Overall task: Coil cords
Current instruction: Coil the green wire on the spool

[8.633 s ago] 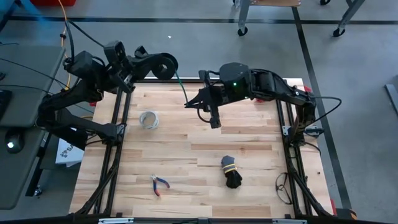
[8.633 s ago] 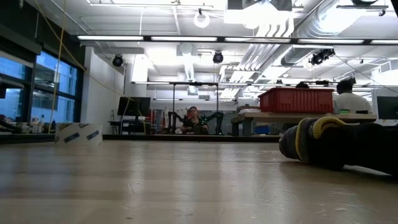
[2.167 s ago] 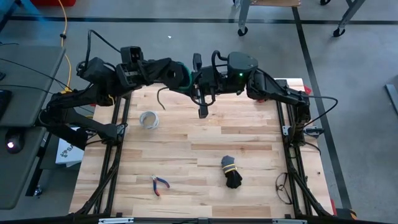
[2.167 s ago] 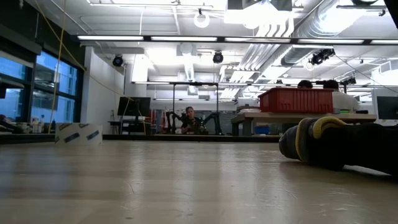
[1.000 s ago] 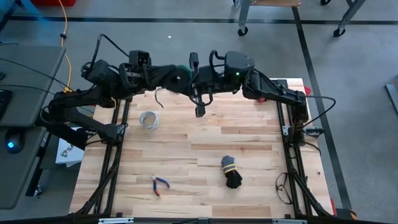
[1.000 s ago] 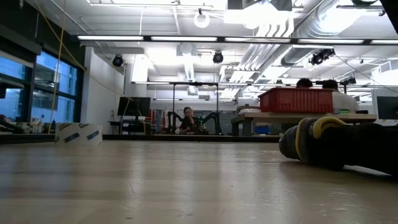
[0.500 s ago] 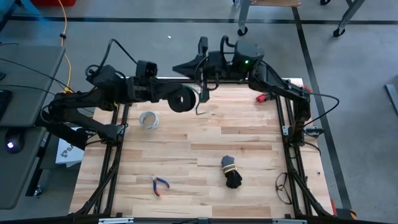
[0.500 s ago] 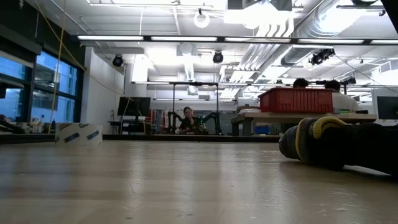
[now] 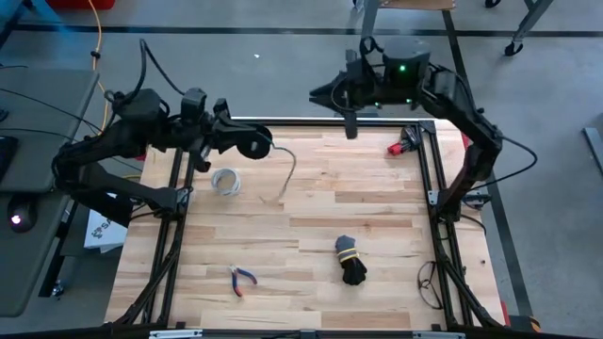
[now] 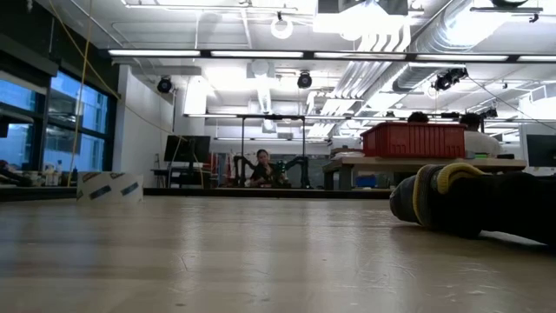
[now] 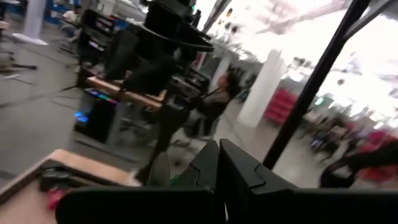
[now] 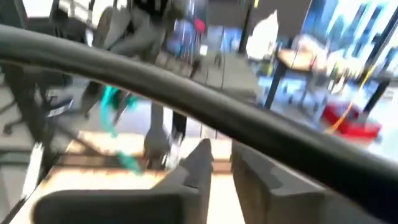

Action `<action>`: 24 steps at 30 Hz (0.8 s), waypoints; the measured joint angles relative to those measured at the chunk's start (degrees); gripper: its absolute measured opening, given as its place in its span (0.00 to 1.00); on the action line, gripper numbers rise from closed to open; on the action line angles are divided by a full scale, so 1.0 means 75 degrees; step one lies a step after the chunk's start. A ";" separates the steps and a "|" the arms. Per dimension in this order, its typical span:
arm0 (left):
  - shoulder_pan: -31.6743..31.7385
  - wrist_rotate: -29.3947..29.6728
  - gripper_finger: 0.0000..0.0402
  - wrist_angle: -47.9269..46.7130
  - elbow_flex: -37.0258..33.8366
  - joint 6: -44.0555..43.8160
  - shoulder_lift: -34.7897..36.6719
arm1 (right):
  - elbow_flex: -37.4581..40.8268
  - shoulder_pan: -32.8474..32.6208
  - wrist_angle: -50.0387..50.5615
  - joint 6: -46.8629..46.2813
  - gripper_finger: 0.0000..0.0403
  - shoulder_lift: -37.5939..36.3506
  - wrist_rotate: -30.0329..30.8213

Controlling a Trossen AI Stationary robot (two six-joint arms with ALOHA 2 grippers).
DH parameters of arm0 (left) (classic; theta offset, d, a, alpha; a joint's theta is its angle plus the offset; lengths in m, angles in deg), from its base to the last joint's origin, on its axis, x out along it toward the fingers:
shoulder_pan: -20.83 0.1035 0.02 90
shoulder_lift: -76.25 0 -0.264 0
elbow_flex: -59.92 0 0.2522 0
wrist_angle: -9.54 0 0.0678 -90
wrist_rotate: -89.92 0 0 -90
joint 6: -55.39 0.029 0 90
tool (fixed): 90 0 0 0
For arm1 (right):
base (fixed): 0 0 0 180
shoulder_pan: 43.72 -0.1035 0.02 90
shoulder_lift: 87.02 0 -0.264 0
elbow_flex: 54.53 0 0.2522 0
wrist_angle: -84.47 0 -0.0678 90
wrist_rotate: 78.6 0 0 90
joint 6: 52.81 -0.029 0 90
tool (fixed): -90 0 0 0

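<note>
The dark-green cord is a small dark round coil [image 9: 252,141] with a thin green tail [image 9: 285,174]. The coil is above the table's far left part. My left gripper [image 9: 231,137] reaches in from the left and is shut on the coil. The tail curves off the coil's right side and hangs down toward the boards. I cannot tell whether its end [image 9: 281,198] touches them. My right gripper [image 9: 350,121] is over the table's far edge, well right of the coil, slightly open and empty [image 12: 222,163]. My left gripper holds the coil by its left side [image 9: 241,140], pinched between the two fingers. The fingers come level from the table's left. The coil is lifted clear of the table, and the tail hangs slack below it. The wrist view does not show the contact plainly.
A pale grey-white ring [image 9: 225,181] lies on the boards below the left gripper. A rolled-up grey and black glove with a yellow band [image 9: 350,261] lies near the front right and also shows in the low view [image 10: 469,202]. Pliers [image 9: 242,279] lie front left. A red object [image 9: 400,146] lies far right.
My left gripper has carried the coil down and a little toward the table's near side. My right gripper has drawn away from the coil, up and toward the far right, past the far edge. The tail, which was next to the right gripper, now hangs free.
</note>
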 joint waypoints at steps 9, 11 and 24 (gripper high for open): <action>0.0398 -0.0239 0.00 -0.0162 -0.0003 0.0949 -0.0064 | 0.0000 -0.0301 0.2052 -0.0161 0.41 0.0094 0.0348; 0.0420 -0.0236 0.00 -0.0195 0.0084 0.1096 -0.0067 | 0.0003 -0.0402 0.2096 -0.0129 0.41 0.0251 0.0345; 0.0425 -0.0182 0.00 -0.0554 0.1710 0.1777 -0.0504 | 0.0006 -0.0635 0.0790 -0.0481 0.41 0.1317 -0.0111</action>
